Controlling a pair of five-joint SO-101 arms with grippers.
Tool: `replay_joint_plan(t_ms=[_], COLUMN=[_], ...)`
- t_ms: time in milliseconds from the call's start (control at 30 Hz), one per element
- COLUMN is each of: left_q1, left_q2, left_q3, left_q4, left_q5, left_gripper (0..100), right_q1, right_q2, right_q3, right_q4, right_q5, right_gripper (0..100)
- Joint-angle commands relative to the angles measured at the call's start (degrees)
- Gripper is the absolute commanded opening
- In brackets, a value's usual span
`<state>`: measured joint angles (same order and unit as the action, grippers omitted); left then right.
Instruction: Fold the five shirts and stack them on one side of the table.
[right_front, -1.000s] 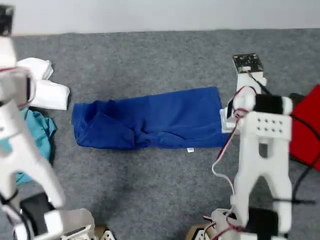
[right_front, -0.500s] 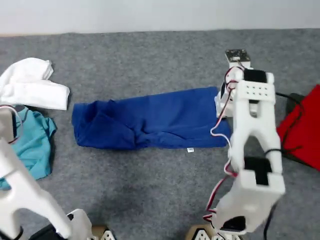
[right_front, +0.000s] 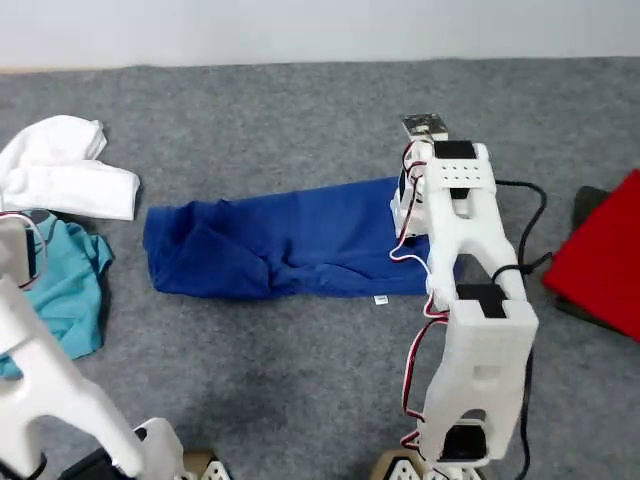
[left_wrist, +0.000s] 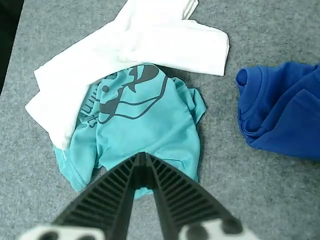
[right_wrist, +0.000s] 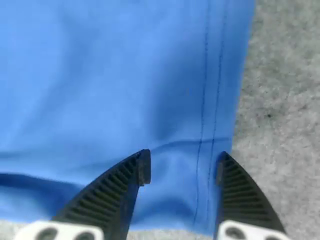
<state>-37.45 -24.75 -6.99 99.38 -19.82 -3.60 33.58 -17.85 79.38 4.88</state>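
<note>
Blue shirt (right_front: 280, 250) lies mid-table as a long strip running left to right, so your next fold is probably end over end. Right gripper (right_wrist: 182, 165) hangs over its right end, jaws wide astride the stitched hem, placed to pinch that edge. Left gripper (left_wrist: 145, 157) is closed on nothing above the teal shirt (left_wrist: 145, 115) at the left edge, white shirt (left_wrist: 150, 45) touching it on the far side. Red shirt (right_front: 600, 260) is stacked on a dark one at the right edge. The others lie loose on the grey table (right_front: 300, 120), not stacked yet

Robot lab bench w/ grey felt table (right_front: 300, 120) (plain white wall (right_front: 300, 30))
</note>
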Motion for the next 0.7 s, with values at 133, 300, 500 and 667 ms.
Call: replay_joint_plan(t_ms=[133, 300, 500, 667], left_q1=[0.00, 0.09, 0.18, 0.18], left_q2=[-1.49, -1.49, -1.49, -1.49], left_q3=[-0.22, 1.27, 1.89, 1.89], left_q4=[0.97, 0.97, -0.18, -0.35], left_q5=[-0.18, -0.35, -0.35, -0.35], left_gripper=[0, 0, 0, 0], right_q1=[0.04, 1.19, 1.27, 2.51], right_q2=[0.84, 0.57, 0.75, 1.71], right_q3=[-2.90, -4.66, -12.57, -14.77], right_q4=[-1.19, 0.66, 5.58, 4.44], right_q5=[-0.88, -0.88, -0.70, -0.88], right_gripper=[22.6, 22.6, 22.6, 22.6])
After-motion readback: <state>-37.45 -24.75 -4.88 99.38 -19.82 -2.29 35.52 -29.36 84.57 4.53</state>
